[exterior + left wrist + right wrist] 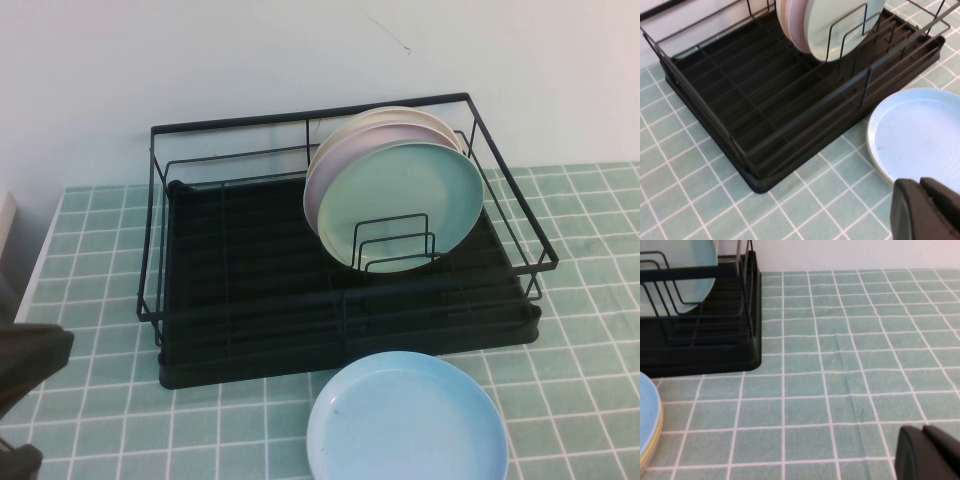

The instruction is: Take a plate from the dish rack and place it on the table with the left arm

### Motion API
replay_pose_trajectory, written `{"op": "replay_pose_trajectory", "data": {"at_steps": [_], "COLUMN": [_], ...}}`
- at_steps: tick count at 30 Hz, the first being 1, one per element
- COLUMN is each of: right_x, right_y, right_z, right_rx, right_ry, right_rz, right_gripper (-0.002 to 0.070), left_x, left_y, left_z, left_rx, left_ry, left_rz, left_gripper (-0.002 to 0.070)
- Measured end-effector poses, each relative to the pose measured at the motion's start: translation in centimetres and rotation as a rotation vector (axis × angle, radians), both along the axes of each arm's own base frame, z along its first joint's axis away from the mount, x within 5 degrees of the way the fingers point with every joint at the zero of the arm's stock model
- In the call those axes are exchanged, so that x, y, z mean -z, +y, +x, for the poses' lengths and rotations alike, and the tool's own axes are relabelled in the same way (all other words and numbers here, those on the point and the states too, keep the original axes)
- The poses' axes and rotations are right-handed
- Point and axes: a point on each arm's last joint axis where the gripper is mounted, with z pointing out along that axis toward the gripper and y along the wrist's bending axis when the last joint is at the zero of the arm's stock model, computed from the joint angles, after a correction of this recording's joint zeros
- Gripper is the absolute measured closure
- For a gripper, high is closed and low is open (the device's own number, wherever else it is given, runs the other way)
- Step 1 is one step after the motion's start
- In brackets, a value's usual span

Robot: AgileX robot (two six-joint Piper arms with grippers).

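Left gripper (932,210) hangs well above the table (90,420) with jaws pressed together on nothing, right gripper (930,455) likewise clenched and empty, while the plate (408,420) lies flat right before the dish rack (250,300).

The left end effector (927,210) and right end effector (930,452) are matte black with rounded edges.
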Motion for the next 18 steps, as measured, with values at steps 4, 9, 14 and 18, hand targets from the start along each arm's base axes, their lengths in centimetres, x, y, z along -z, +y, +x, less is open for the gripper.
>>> {"op": "replay_pose_trajectory", "data": {"at_steps": [4,9,14,18], "right_x": [0.0,0.0,0.0,0.0], "right_y": [0.0,0.0,0.0,0.0], "right_z": [0.0,0.0,0.0,0.0], "right_rx": [0.0,0.0,0.0,0.0], "right_ry": [0.0,0.0,0.0,0.0], "right_rz": [0.0,0.0,0.0,0.0], "right_gripper": [0.0678,0.0678,0.0678,0.0678], "left_x": [0.25,0.44,0.45,1.01], "left_y": [0.02,0.04,0.05,0.17], "left_z": [-0.06,-0.13,-0.14,0.02], "left_rx": [0.002,0.003,0.003,-0.007], "left_ry": [0.018,0.034,0.035,0.013], "left_rz": [0.01,0.018,0.019,0.03], "left_gripper": [0.0676,0.0676,0.0677,0.0677]}}
